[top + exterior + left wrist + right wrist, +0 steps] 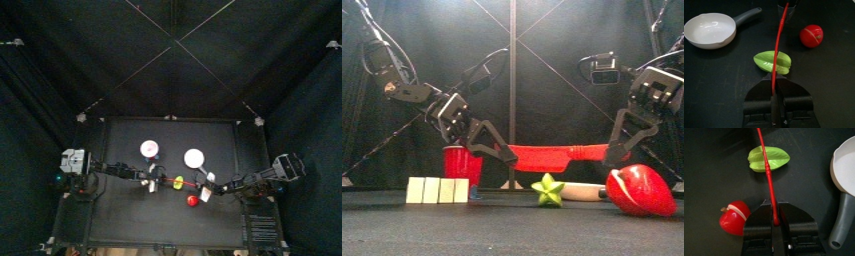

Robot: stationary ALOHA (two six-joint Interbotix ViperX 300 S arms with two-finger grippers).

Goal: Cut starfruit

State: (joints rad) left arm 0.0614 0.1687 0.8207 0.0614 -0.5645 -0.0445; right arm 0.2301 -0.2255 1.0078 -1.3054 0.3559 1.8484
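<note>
The starfruit [547, 189] is a small yellow-green star-shaped toy fruit standing on the table near its front middle. It also shows in the top view [179, 183], the left wrist view [773, 62] and the right wrist view [768, 158]. A thin red blade-like strip [549, 155] hangs level a little above the fruit, apart from it. My left gripper [500, 152] is shut on its left end and my right gripper [613, 155] is shut on its right end. In both wrist views the strip [781, 40] [765, 163] runs straight across the fruit.
A red round toy fruit [641, 190] sits at the front right. A white saucepan [709, 30] with a grey handle lies behind the starfruit. A red cup [462, 163] and a row of cream blocks [438, 190] stand at the left.
</note>
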